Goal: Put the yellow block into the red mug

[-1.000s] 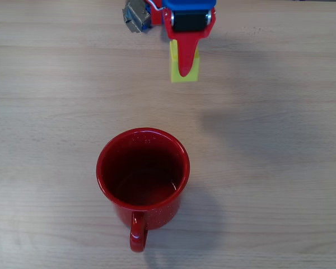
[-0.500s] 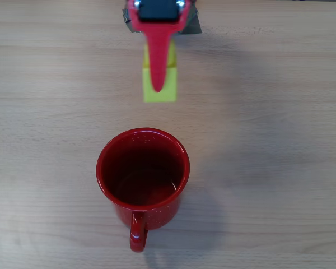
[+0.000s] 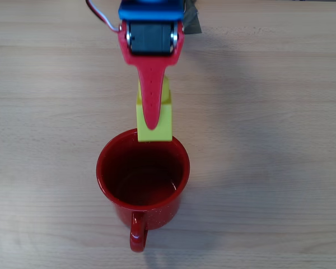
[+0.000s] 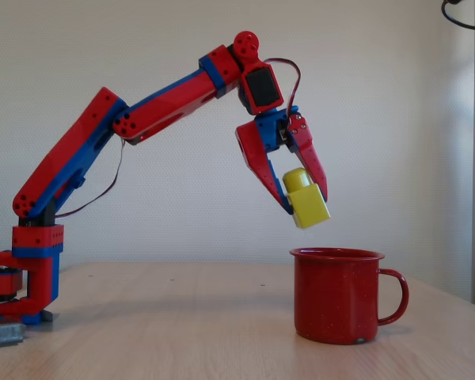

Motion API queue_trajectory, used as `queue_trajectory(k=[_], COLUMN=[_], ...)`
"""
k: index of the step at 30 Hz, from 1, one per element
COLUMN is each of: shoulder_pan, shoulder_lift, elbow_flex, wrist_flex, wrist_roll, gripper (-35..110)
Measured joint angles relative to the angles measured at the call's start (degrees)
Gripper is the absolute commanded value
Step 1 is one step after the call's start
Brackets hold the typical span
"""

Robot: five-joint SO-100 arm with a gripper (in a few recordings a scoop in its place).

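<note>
The yellow block (image 3: 163, 120) (image 4: 306, 203) hangs in the air, pinched between the red fingers of my gripper (image 3: 153, 124) (image 4: 305, 207), which is shut on it. In the overhead view the block overlaps the far rim of the red mug (image 3: 143, 182). The fixed view shows the block tilted and clearly above the mug (image 4: 336, 294), over its left rim, not touching it. The mug stands upright on the wooden table, its handle toward the picture's bottom in the overhead view and to the right in the fixed view.
The red and blue arm (image 4: 142, 115) reaches in from its base (image 4: 28, 277) at the left of the fixed view. The wooden table (image 3: 269, 140) lies bare around the mug.
The gripper has carried the yellow block down the overhead picture, from well short of the mug to over its far rim.
</note>
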Motion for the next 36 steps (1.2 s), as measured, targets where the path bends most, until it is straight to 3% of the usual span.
queue_trajectory(k=[15, 26, 36], shoulder_pan=[2.37, 2.9, 2.9], shoulder_lift=[-11.69, -11.69, -11.69], elbow_flex=[-6.33, -6.33, -6.24], wrist_flex=[-7.65, -7.82, -7.47], wrist_roll=[0.88, 3.69, 3.69], gripper=[1, 36, 43])
